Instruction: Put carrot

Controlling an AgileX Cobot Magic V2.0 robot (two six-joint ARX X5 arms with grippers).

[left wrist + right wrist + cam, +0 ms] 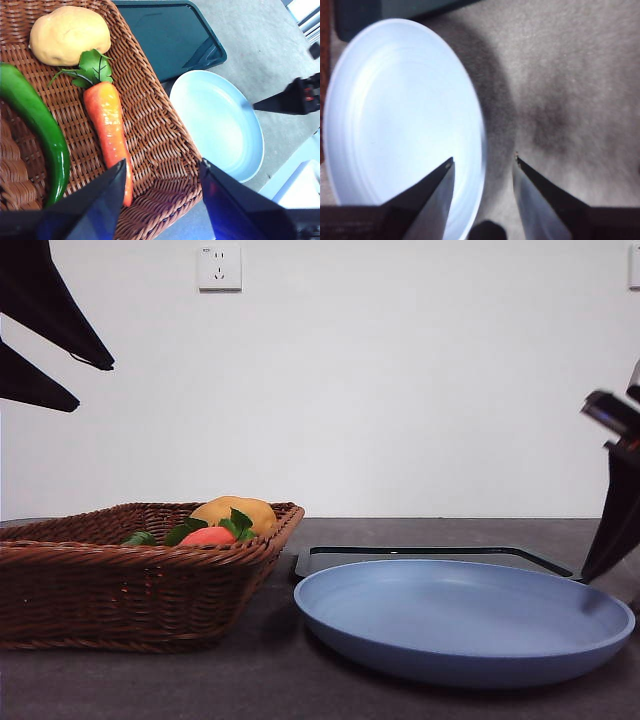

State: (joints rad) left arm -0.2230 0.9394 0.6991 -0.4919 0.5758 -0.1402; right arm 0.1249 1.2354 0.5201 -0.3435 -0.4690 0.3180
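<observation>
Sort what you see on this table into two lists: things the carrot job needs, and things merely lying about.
Belongs to the job:
carrot, lying in the wicker basket
left gripper, open above the basket
blue plate, a likely destination, empty
right gripper, open by the plate

Just lying about:
potato
green pepper
dark tray

The carrot [107, 132] is smooth and orange-red, tapering to a narrow tip, with a tuft of green leaves at its thick end. It lies flat on the floor of the woven basket [160, 150], leaves just beside the yellow-brown potato [70, 34], a green pepper [37, 122] alongside.
</observation>
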